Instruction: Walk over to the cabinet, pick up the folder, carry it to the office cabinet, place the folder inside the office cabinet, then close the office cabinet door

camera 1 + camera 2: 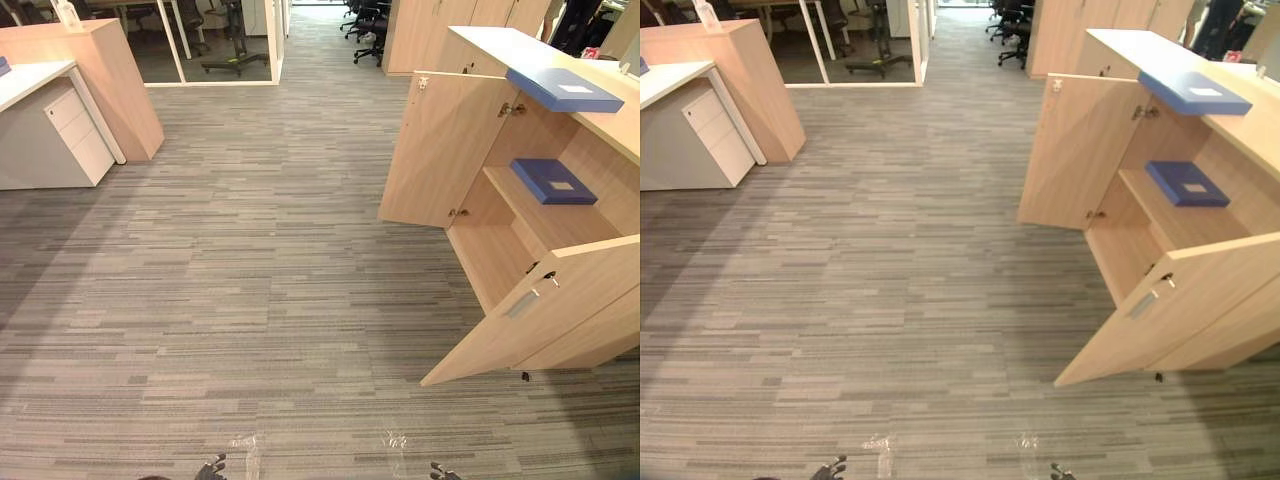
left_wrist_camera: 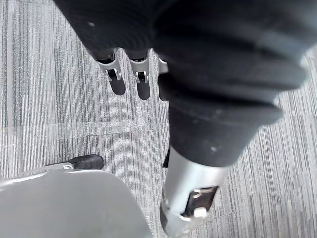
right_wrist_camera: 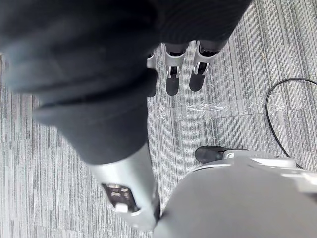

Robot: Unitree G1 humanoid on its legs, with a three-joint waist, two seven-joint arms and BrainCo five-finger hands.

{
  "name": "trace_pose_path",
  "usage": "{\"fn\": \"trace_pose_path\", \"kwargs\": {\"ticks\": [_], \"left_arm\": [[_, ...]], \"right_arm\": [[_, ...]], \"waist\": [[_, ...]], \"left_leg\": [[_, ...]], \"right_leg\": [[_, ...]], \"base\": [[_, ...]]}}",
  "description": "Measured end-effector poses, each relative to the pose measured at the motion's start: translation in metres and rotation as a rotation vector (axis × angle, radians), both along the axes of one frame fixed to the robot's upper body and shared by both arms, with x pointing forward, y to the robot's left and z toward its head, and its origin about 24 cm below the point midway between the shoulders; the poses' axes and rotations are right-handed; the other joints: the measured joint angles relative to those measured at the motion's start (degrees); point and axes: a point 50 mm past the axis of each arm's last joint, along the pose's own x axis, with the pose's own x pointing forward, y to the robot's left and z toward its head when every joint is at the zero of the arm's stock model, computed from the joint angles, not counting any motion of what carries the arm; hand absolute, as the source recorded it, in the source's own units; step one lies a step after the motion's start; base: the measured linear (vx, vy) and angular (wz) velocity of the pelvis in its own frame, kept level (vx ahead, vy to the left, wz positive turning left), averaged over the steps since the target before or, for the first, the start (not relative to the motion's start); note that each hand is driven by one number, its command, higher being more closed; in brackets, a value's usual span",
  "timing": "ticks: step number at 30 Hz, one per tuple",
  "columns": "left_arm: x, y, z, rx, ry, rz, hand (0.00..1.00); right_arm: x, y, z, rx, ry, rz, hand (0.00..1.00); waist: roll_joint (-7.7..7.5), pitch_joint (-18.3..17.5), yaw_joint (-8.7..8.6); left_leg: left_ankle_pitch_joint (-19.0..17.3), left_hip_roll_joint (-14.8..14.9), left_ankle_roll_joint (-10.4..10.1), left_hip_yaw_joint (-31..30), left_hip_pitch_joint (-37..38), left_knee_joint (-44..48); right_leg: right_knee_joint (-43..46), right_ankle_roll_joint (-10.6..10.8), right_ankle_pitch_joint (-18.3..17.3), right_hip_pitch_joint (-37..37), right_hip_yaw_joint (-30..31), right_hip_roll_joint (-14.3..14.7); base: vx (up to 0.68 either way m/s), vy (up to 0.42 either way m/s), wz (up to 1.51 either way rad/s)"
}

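Observation:
A blue folder [image 1: 563,89] lies flat on the top of the light wooden office cabinet [image 1: 478,42] at the right. A second blue folder [image 1: 553,181] rests on the shelf inside it. Both cabinet doors stand open: the far door [image 1: 440,150] swings toward the aisle and the near door [image 1: 540,310] juts out over the carpet. My left hand [image 2: 143,82] hangs at my side above the carpet, fingers straight and holding nothing. My right hand [image 3: 172,74] hangs the same way, open. Their fingertips peek in at the lower edge of the left eye view, far from the cabinet.
A white desk with a drawer unit [image 1: 70,135] and a wooden partition [image 1: 110,80] stand at the far left. Glass walls and office chairs [image 1: 370,30] are at the back. Strips of clear tape [image 1: 245,445] mark the grey carpet near my feet.

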Motion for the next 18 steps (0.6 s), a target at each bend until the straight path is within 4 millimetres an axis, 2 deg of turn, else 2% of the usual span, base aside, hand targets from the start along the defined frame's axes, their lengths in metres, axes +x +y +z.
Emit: {"fn": "trace_pose_path", "kwargs": {"ticks": [7, 18], "left_arm": [[-0.0006, -0.0002, -0.0002, -0.031, -0.003, 0.032, 0.0], [0.0032, -0.0004, 0.0009, -0.001, -0.017, -0.029, 0.0]], "right_arm": [[0.0027, 0.0001, 0.0003, 0.002, -0.005, 0.004, 0.0], [0.0031, 0.0002, 0.0004, 0.002, -0.006, 0.006, 0.0]], "waist": [[0.12, 0.37, -0.01], [-0.06, 0.84, 0.01]], "left_leg": [[0.0, 0.05, 0.0, 0.4, 0.72, -0.17], [0.0, 0.14, 0.0, 0.63, 0.75, -0.39]], "right_leg": [[-0.2, 0.45, -0.03, 0.25, 0.0, 0.01], [-1.21, -0.42, 0.6, 0.55, -0.02, 0.18]], "base": [[-0.03, 0.002, -0.01], [-0.01, 0.0, -0.01]]}}
